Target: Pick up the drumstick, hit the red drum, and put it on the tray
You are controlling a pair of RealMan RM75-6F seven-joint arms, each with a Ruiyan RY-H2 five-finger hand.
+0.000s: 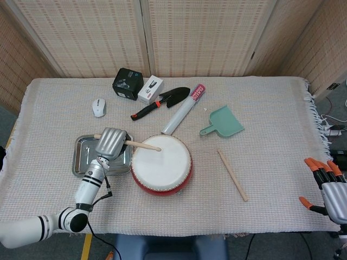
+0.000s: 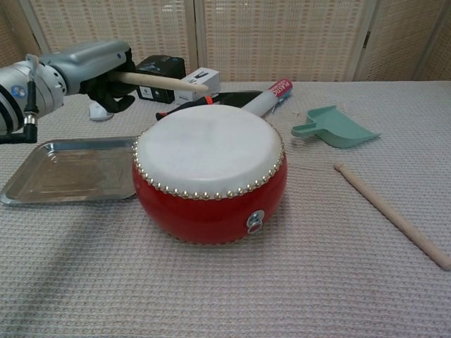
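Drumming looks to be the step in hand: the left hand (image 1: 110, 143), at centre left of the head view, has its fingers clamped on the butt of a pale wooden drumstick (image 1: 142, 145), which lies close to level, its tip over the upper edge of the white skin of the round red drum (image 1: 161, 166). Whether a strike has landed cannot be read from these frames, so either another downward stroke or the trip to the tray comes next. For the tray, the hand need only swing left and down, since the shallow steel tray (image 1: 83, 157) lies directly beneath it, just beside the drum, and let the fingers part low so the stick does not roll out.

Chest view adds what the head view cannot: the drumstick (image 2: 161, 81) is clearly raised above the drum (image 2: 210, 176), not touching the skin, and the left hand (image 2: 95, 62) hangs well above the tray (image 2: 67, 172). Head view alone shows the right hand (image 1: 326, 187), orange-tipped fingers apart and holding nothing, at the lower right edge off the cloth-covered counter (image 1: 271, 108), and the whole length of a second plain wooden stick (image 1: 232, 175) right of the drum.
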